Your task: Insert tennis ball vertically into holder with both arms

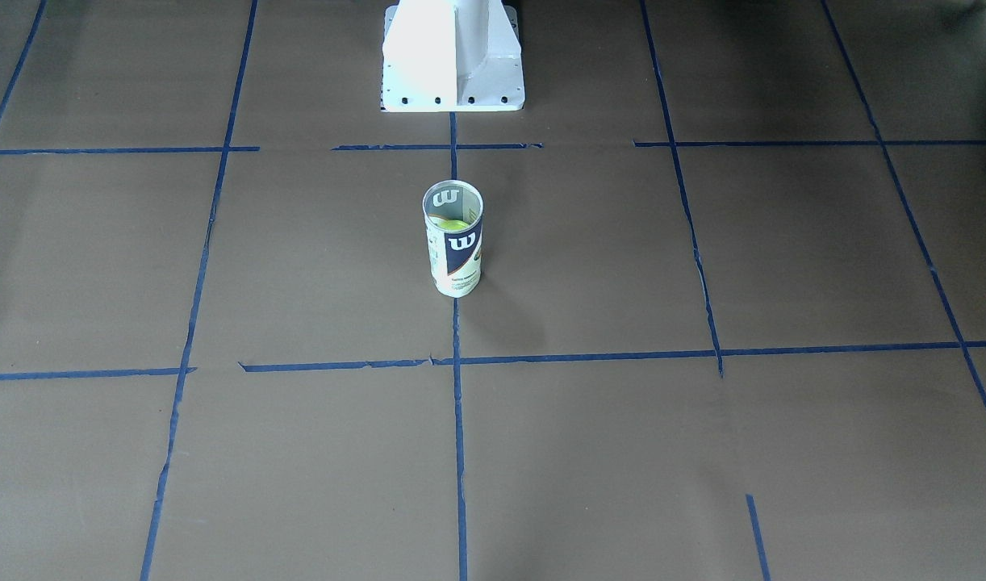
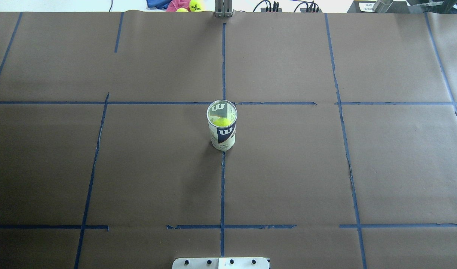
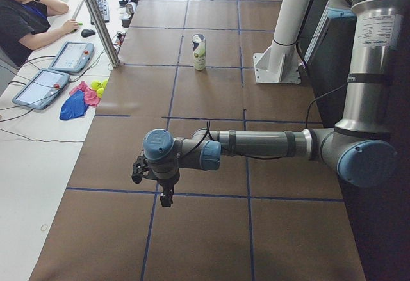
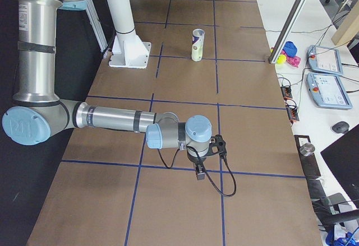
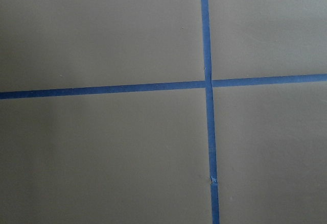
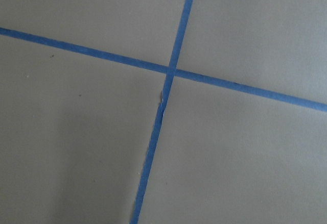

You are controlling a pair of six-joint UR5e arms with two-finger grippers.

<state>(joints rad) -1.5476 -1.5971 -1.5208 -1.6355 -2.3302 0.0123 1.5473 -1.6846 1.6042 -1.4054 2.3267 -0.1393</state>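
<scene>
**Ball seated in the can, both arms well apart from it**

Shows the table (image 2: 288, 168), brown paper gridded with blue tape (image 2: 223, 186), at what reads as the end of the task: insertion done, nothing evident left to do.

Places the left arm (image 3: 262, 145) and the right arm (image 4: 112, 117) low and outstretched over opposite ends of the table, far from the can. Points the left gripper (image 3: 166, 196) and the right gripper (image 4: 199, 171) downward over tape crossings, with nothing seen in either. Cannot tell whether wide or narrow, since only the side cameras catch them and the wrist views give bare paper and tape.

Sets the holder (image 2: 221, 127) upright at mid-table on the centre tape line, with the white pedestal base (image 2: 221, 263) at 6 o'clock from it. Mouth open, no lid in sight.

Holds the tennis ball (image 2: 221, 121) inside, below the rim, toward the 6 o'clock side of the opening in the overhead view. Contents beneath it hidden by the label.
</scene>
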